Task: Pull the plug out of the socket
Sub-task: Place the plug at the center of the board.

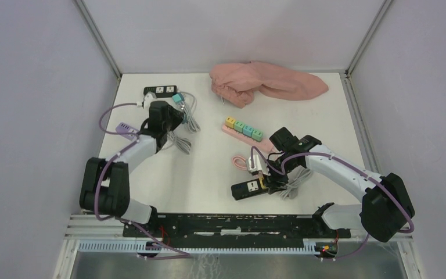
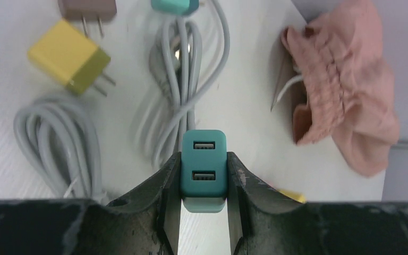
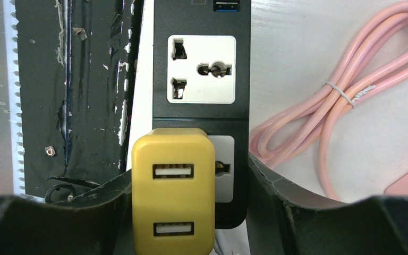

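Note:
My left gripper (image 2: 204, 159) is shut on a teal two-port USB plug (image 2: 204, 167) and holds it above the white table, clear of any socket. In the top view this gripper (image 1: 173, 111) holds the teal plug (image 1: 177, 99) just right of a black power strip (image 1: 160, 90) at the back left. My right gripper (image 3: 190, 169) is shut on a yellow USB plug (image 3: 172, 194). That plug is seated in the near socket of a second black power strip (image 3: 202, 106). In the top view the right gripper (image 1: 265, 177) is over that strip (image 1: 245, 189).
A loose yellow plug (image 2: 69, 58), a brown plug (image 2: 87, 8) and coiled grey cables (image 2: 183, 85) lie ahead of the left gripper. A pink cloth (image 1: 267, 81) is at the back. A pink strip with coloured plugs (image 1: 243, 131) and a pink cable (image 3: 345, 95) lie mid-table.

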Robot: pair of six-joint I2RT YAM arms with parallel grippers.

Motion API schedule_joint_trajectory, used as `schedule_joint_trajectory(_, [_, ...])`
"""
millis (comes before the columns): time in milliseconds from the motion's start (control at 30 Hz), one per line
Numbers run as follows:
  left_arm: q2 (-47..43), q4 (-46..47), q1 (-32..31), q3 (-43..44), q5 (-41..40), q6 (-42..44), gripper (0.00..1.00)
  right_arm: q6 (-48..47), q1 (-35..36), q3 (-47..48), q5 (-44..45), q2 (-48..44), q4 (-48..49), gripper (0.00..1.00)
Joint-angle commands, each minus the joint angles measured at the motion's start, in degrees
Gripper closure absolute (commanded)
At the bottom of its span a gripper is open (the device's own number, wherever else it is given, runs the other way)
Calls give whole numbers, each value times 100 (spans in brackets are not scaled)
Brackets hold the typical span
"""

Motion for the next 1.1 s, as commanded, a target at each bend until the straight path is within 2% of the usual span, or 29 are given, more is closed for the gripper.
schedule_joint_trajectory(0, [969,-1337,189,1563,-881,-385,97,25,-35,261,-26,-96,13,98])
schedule_joint_trajectory(133, [1840,-2141,450,2584,-794,-335,95,16,-27,257,-1,-105,13,98])
schedule_joint_trajectory(267, [2325,-2253,640,2976,-752,-426,90,20,-33,255,9,-112,13,98])
schedule_joint_trajectory(567, [2886,-2339,797,3295,-685,-286,64,20,-34,251,20,-96,11,98])
schedule_joint_trajectory(667, [2922,-2330,821,3292,-633,-288,44,20,-35,257,28,-97,4,98])
schedule_joint_trajectory(833, [2745,-2338,834,3270,-541,-270,21,20,-34,255,30,-93,4,98])
schedule_joint_trajectory(1067, [1842,-2221,834,2830,-120,-268,15,38,-35,292,31,-122,-21,98])
